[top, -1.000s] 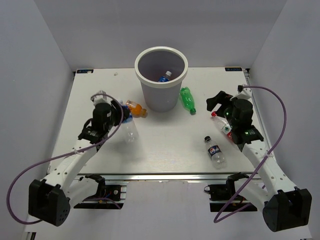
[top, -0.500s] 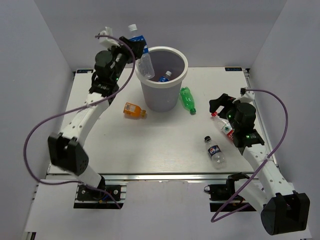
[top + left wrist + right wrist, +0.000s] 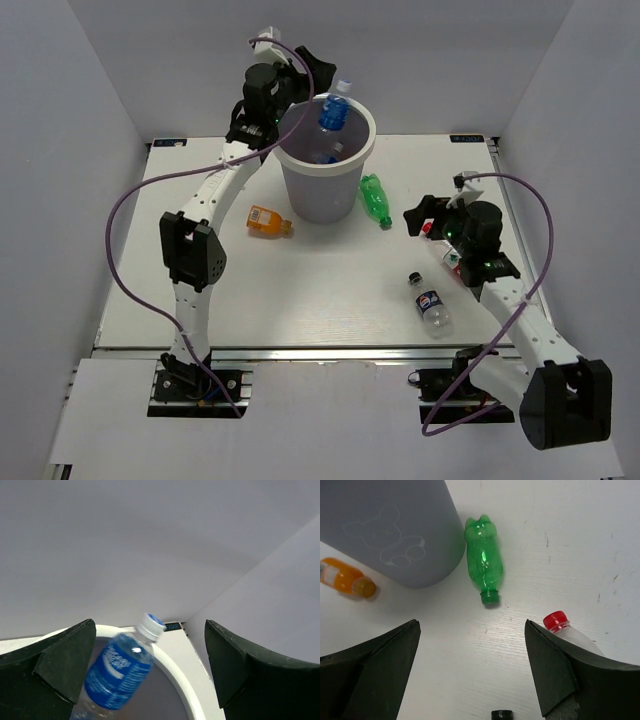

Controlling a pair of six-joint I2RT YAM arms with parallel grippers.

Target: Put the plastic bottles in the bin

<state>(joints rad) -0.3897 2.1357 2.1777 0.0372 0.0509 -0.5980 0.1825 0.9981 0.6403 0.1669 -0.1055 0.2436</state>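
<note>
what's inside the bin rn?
A blue-label bottle is tilted at the mouth of the bin, cap sticking past the rim. Deeper in, part of a second bottle shows. The floor under them is covered.

This is a robotics lab test cell. Plain pale-grey panels (image 3: pixel 90 100) rise behind the left gripper (image 3: pixel 150 627) and out to the side of the right gripper (image 3: pixel 470 625), boxing in a white tabletop (image 3: pixel 330 290) beneath them. An aluminium rail (image 3: pixel 330 352) edges the table on their near side, and purple cables (image 3: pixel 111 245) trail back from both grippers.
</note>
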